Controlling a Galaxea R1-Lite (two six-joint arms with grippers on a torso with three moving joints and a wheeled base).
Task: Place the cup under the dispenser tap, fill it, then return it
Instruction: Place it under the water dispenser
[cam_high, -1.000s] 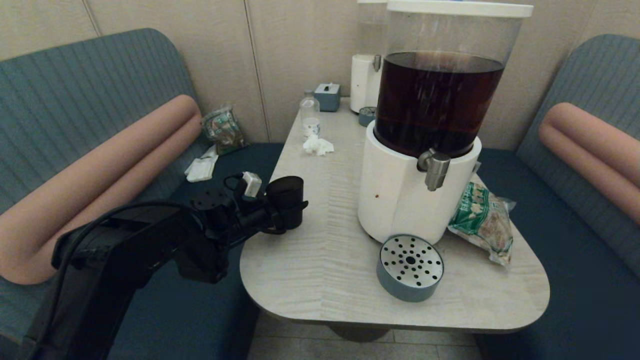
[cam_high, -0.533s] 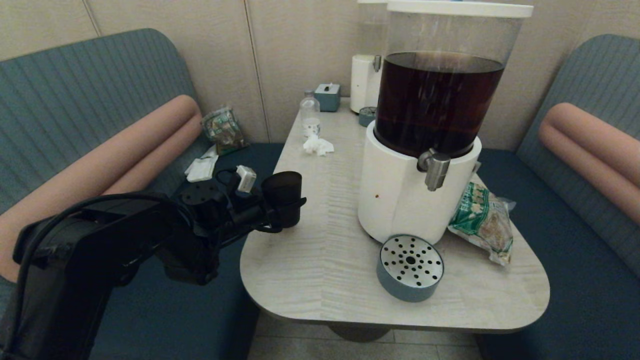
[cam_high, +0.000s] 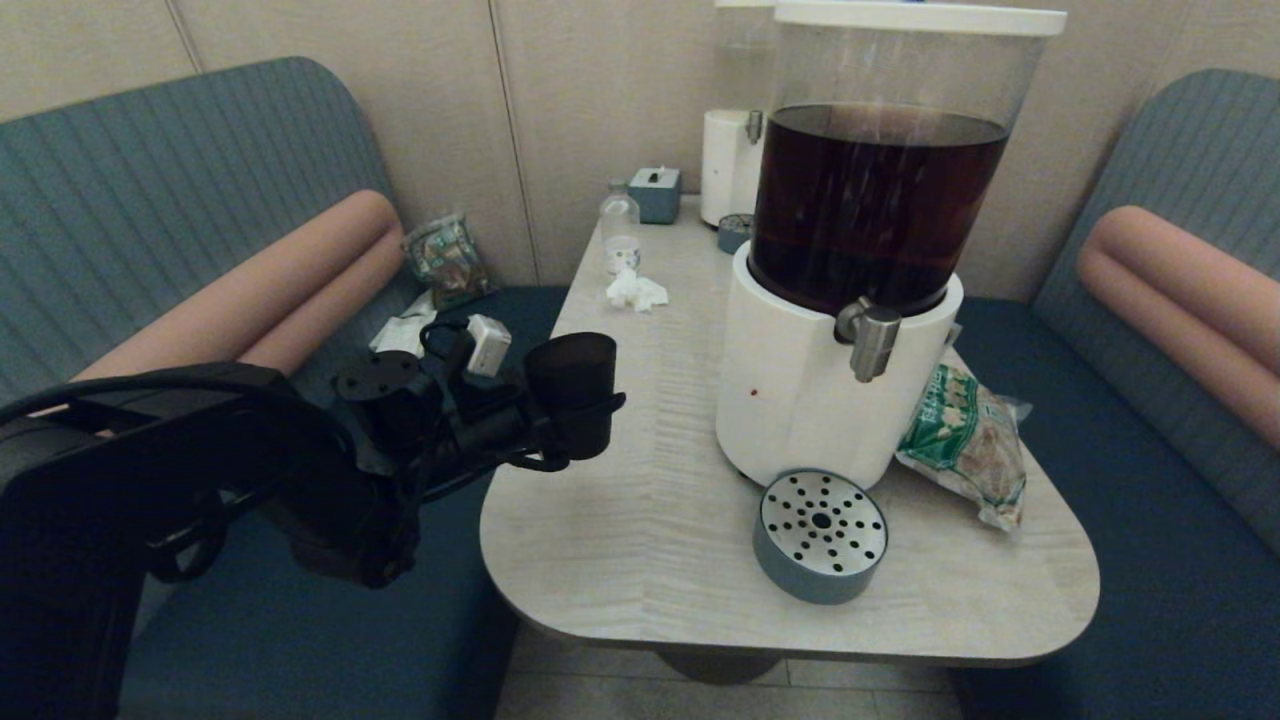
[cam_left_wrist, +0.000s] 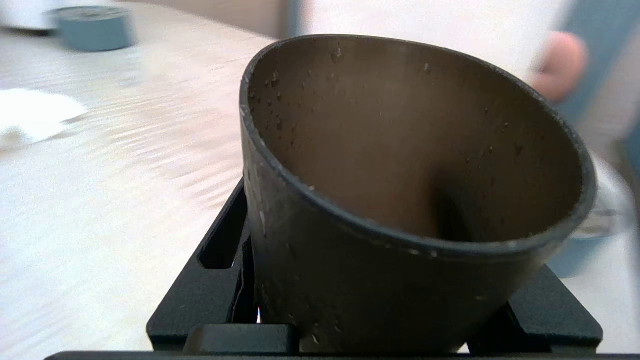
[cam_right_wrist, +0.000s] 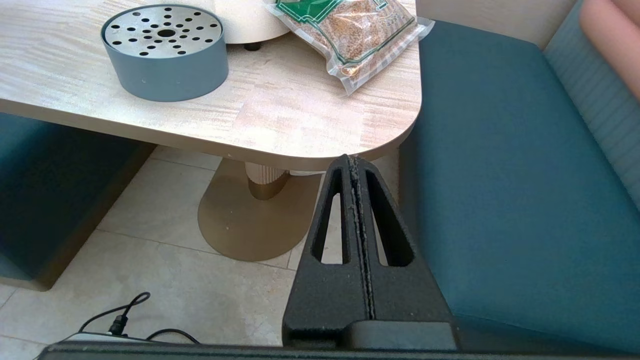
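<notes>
My left gripper (cam_high: 575, 415) is shut on the dark cup (cam_high: 573, 392) and holds it upright just above the table's left edge. In the left wrist view the cup (cam_left_wrist: 400, 200) fills the frame, empty, with droplets on its inner wall and black fingers (cam_left_wrist: 220, 280) on either side. The steel dispenser tap (cam_high: 872, 340) juts from the white base (cam_high: 790, 390) under the tank of dark brown drink (cam_high: 875, 200), well to the right of the cup. My right gripper (cam_right_wrist: 354, 170) is shut and empty, parked below the table's near right corner, out of the head view.
A grey-blue round drip tray (cam_high: 820, 535) with a perforated steel top sits before the dispenser. A green snack bag (cam_high: 965, 440) lies right of the base. A clear bottle (cam_high: 619, 232), tissue (cam_high: 635, 290), small box (cam_high: 656, 192) and second dispenser (cam_high: 730, 160) stand at the back.
My left gripper has lifted the cup a little and carried it slightly to the right over the table's edge; the arm has risen with it. The right arm has not moved.
</notes>
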